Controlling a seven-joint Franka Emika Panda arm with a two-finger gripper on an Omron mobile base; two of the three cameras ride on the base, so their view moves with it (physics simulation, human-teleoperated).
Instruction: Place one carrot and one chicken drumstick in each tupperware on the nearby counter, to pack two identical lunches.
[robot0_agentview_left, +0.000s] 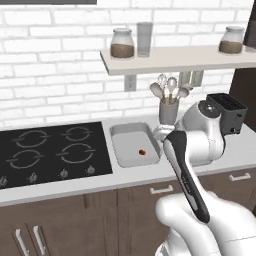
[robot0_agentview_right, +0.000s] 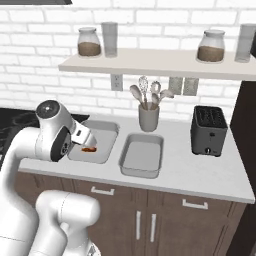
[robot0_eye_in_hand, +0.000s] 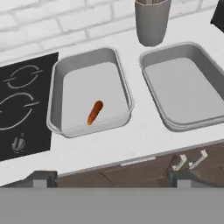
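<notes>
Pale counter (robot0_eye_in_hand: 140, 135); white brick wall (robot0_agentview_left: 55, 75)

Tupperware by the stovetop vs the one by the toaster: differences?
The left tupperware holds one carrot; the right tupperware holds nothing. The left sits beside the stovetop; the right sits nearer the toaster, before the utensil holder. Both are grey, shallow, rounded-cornered, flat on the counter.

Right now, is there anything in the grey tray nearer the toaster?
No: the grey rectangular tray nearer the toaster shows a bare floor, while the small orange carrot lies in the other tray.
</notes>
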